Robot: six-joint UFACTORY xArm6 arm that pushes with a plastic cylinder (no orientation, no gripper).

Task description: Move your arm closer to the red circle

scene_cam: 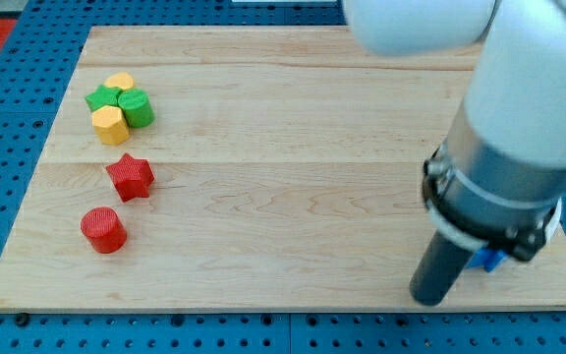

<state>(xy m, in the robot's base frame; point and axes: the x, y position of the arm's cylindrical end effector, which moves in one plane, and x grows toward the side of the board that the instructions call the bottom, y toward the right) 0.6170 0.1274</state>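
Observation:
The red circle [103,229] lies near the board's left edge, toward the view's bottom. The red star [130,177] sits just above it. My tip [428,297] is at the end of the dark rod at the view's bottom right, far to the right of the red circle. A blue block [487,260] shows partly behind the rod, just to its right; its shape cannot be made out.
A tight cluster sits at the view's upper left: a green star [102,97], a green cylinder [137,108], a yellow block [120,81] and a yellow hexagon [110,125]. The wooden board [283,147] lies on a blue pegboard. The white arm body fills the upper right.

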